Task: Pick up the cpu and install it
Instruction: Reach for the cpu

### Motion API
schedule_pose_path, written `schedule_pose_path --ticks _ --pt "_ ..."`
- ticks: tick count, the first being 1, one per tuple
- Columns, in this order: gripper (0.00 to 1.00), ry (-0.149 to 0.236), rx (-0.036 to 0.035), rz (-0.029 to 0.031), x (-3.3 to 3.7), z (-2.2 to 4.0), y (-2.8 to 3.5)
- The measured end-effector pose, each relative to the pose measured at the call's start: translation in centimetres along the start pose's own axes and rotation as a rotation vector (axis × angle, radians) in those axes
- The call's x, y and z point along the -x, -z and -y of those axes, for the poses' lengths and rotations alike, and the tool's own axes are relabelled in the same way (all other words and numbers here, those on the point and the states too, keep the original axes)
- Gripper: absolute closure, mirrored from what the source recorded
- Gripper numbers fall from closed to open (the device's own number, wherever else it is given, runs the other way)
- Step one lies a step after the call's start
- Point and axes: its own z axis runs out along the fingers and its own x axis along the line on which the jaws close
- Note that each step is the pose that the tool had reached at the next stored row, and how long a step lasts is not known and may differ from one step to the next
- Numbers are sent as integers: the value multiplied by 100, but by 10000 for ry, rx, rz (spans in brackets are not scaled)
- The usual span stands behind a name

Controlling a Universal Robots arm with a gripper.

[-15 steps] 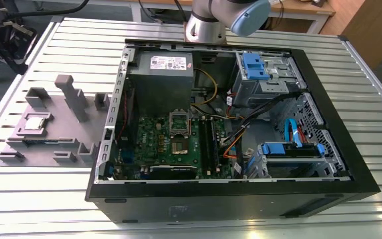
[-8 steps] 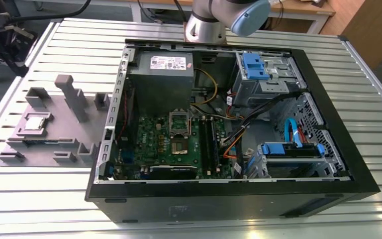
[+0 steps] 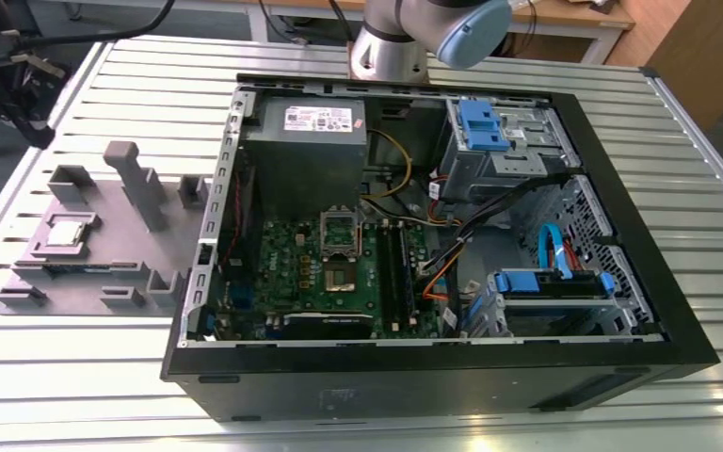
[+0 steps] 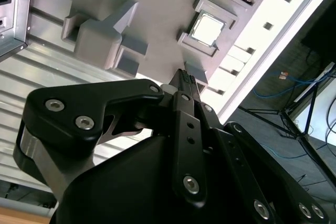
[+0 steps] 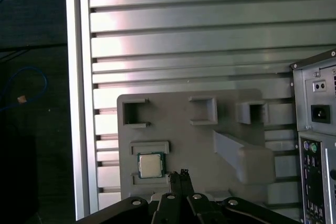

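Observation:
The cpu (image 3: 69,229) is a small silvery square chip lying flat in a raised pocket of the grey fixture plate (image 3: 101,275), on the exterior view's left of the computer case. Both wrist views look down on it from well above: the cpu (image 5: 150,165) (image 4: 206,29) lies a short way off the line of my gripper (image 5: 180,173) (image 4: 184,78). The black fingers are shut together with nothing between them. Inside the case, the motherboard socket (image 3: 340,274) lies uncovered, its metal frame (image 3: 340,226) hinged up.
The open black computer case (image 3: 437,363) holds a grey power-supply box (image 3: 301,141), drive cages with blue parts (image 3: 482,127) and loose cables. A tall post rises from the fixture plate beside the cpu. The slatted metal table (image 3: 86,377) ends just beyond the plate.

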Motion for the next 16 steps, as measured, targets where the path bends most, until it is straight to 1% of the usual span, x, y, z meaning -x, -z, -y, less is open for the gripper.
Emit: schedule_pose_path --ticks 11,16 --pt "89 0 0 0 -13 13 -56" --pt "89 0 0 0 -22 20 -93"
